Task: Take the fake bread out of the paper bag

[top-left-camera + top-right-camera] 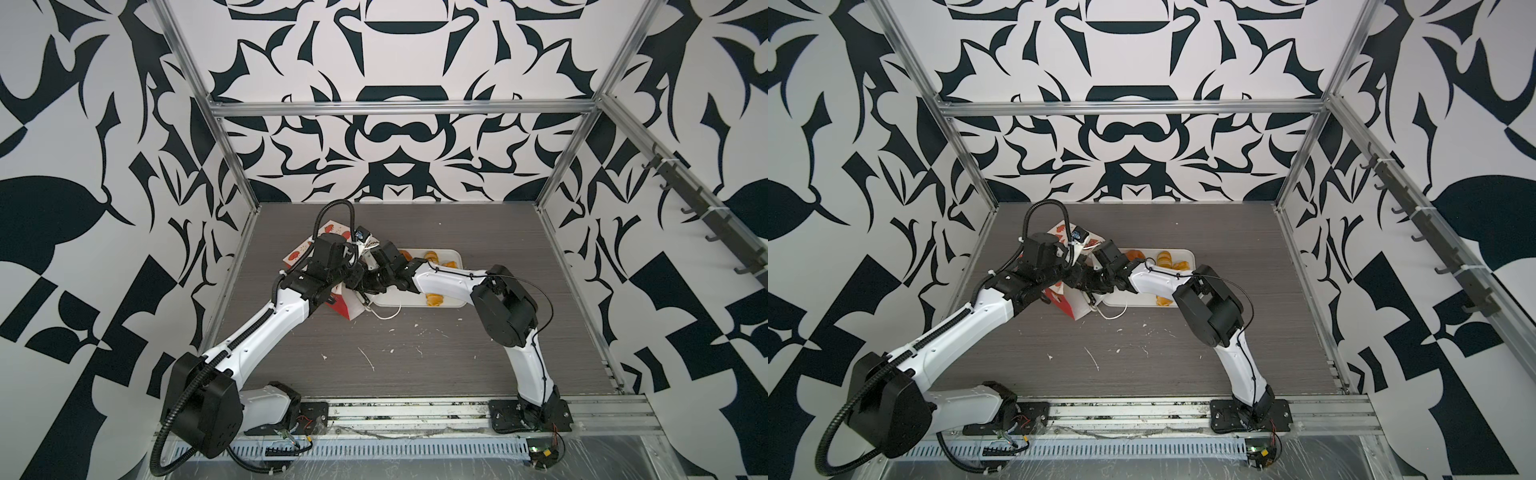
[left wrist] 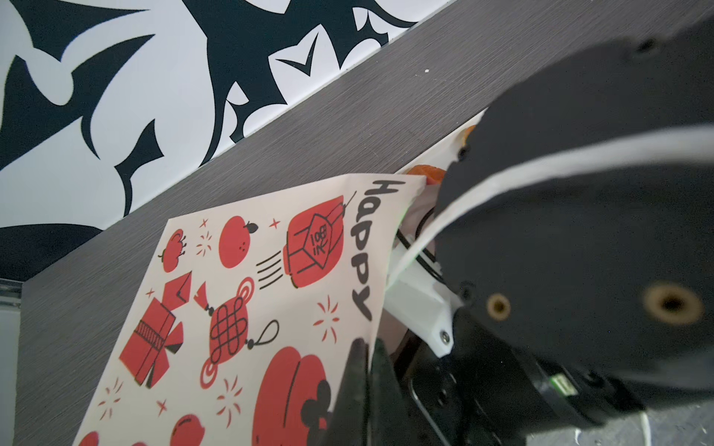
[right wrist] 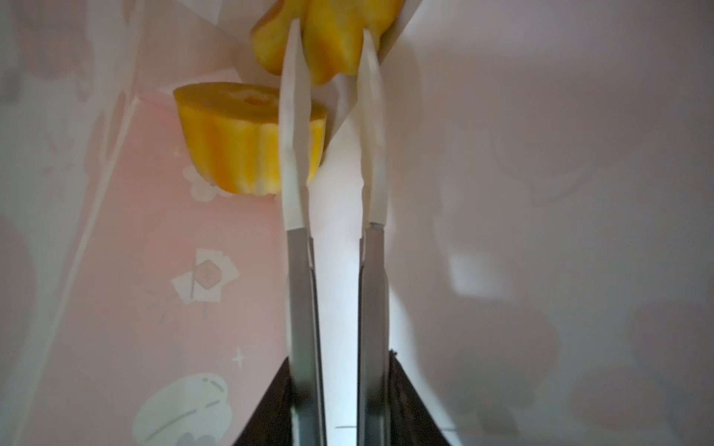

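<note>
Right jaws straddle bread (image 3: 332, 42) inside bag (image 3: 541, 154)

Black-and-white patterned walls (image 1: 395, 145), grey table (image 1: 415, 345)

grey wood-grain table (image 1: 415, 374), paper bag (image 1: 348, 311) beside white tray (image 1: 407, 300), scattered white flecks (image 1: 368, 359)

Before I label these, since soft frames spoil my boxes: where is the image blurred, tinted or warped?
Right wrist view: light through the paper bag tints one wall pink; the right gripper's white fingertips look soft. Left wrist view: the bag's print is sharp, the black housing near the lens is blurred. Both top views: evenly lit and sharp.
</note>
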You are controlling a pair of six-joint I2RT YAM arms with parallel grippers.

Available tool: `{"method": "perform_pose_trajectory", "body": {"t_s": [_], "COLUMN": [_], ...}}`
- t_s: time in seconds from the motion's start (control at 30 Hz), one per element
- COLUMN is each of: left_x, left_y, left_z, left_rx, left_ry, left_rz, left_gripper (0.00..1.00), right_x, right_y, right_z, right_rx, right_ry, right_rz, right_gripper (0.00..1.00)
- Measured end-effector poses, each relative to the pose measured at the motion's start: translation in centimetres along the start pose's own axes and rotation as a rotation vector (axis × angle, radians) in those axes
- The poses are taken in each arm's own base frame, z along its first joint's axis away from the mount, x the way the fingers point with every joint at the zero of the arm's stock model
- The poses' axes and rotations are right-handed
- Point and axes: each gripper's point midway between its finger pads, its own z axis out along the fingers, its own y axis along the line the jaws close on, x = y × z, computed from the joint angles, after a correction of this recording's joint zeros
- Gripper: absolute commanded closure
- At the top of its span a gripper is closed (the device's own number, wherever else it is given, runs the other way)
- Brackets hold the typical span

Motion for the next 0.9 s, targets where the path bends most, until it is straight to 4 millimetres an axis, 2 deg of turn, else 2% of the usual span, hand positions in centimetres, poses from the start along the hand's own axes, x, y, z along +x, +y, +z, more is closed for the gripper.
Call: {"method": "perform_pose_trajectory", "body": {"t_s": [0.23,0.53,0.7,0.9], "left_x": [0.0,-0.5,-0.7,-0.7], "left_y": [0.0,-0.1,0.0,0.2], "left_z": [0.0,0.0,0.0,0.0], "left_rx": [-0.005,-0.005,-0.011,-0.019], "left_ry": [-0.003,-0.021,-0.029,-0.028], "left_rz": [0.001,0.001,0.0,0.001], "left_gripper": [1.0,1.0,1.0,1.0], "right_x": [0.1,1.2,1.6,2.9], "right_y": [-0.4,0.0,0.6,0.2], "right_z": [-0.4,-3.1,-4.5,-6.1], "right_rx": [0.018,0.027,0.019,0.027], "right_ry": [-0.011,-0.02,-0.026,-0.019], "right_rz": [-0.002,-0.025,-0.034,-0.034], "right_gripper": [0.73,0.8,0.81,0.82]}}
